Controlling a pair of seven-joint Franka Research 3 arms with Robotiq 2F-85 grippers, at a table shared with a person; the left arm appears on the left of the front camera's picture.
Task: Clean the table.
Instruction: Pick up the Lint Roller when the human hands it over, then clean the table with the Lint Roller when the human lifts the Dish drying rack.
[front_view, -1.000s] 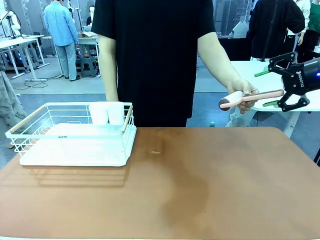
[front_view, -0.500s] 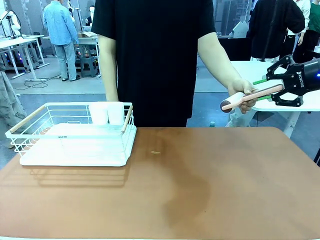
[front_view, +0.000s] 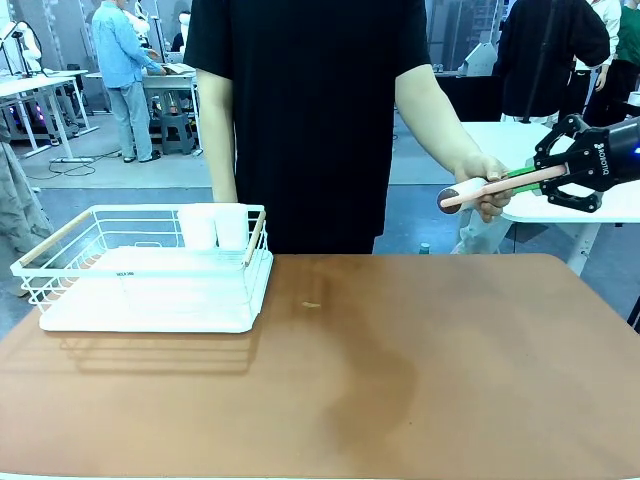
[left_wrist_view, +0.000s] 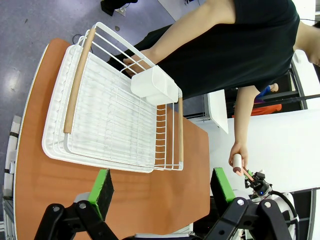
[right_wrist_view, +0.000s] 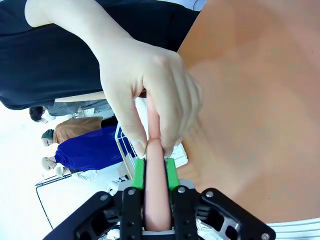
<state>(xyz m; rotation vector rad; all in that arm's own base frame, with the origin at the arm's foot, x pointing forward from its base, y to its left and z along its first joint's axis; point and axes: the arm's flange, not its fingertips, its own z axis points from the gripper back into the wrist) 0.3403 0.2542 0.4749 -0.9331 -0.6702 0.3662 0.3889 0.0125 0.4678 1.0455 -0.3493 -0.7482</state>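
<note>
The table (front_view: 470, 400), a wide reddish-brown top with rounded corners, lies between the robot and the person standing at its far edge. On its far left part sits a white wire dish rack with wooden handles (front_view: 60, 262), with two white cups (front_view: 213, 226) at the rack's back rim. Near the table's middle there is a small pale crumb (front_view: 312, 304) and, nearer the robot, a soft shadow.

The step in hand looks like the handover of the cleaning tool, with no wiping begun. Above and beyond the far right corner, the person's hand (front_view: 485, 185) holds out a pink-handled roller with a whitish head (front_view: 458, 197), and the right gripper (right_wrist_view: 155, 167) has its green pads pressed on the handle just behind the person's fingertips. Both hold it at once. The left gripper (left_wrist_view: 163, 186) hangs above the table beside the rack, jaws apart and empty.

The next move probably calls for the hand to let go; then the right arm must lower the roller head flat onto the top – at the crumb – keeping clear of the rack
</note>
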